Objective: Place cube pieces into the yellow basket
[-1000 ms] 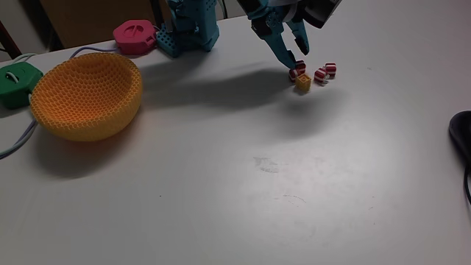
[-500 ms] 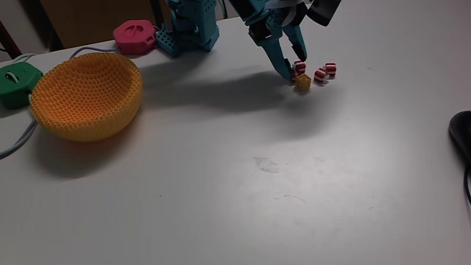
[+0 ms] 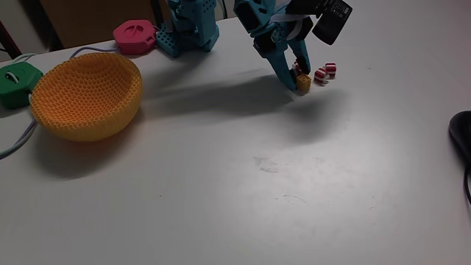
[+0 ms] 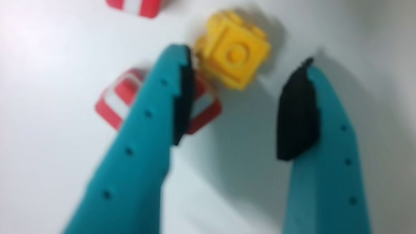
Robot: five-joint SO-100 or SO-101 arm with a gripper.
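At the far side of the desk (image 3: 243,184), the claw (image 3: 297,76) is lowered over the cluster of cube pieces, its jaws held apart with nothing clamped between them. In the wrist view the yellow cube (image 4: 233,49) is seen just ahead of the open claw (image 4: 244,104), near the left pad (image 4: 184,91), while a red and white cube (image 4: 120,104) is partly covered by the left finger. Another striped piece (image 4: 135,6) lies farther off. The cubes are judged light, hard and stiff, likely to skid or be nudged aside. A hold across two flat opposite faces of the yellow cube is advised. The yellow basket (image 3: 87,94), stiff and rigid, sits well apart at the left in the fixed view.
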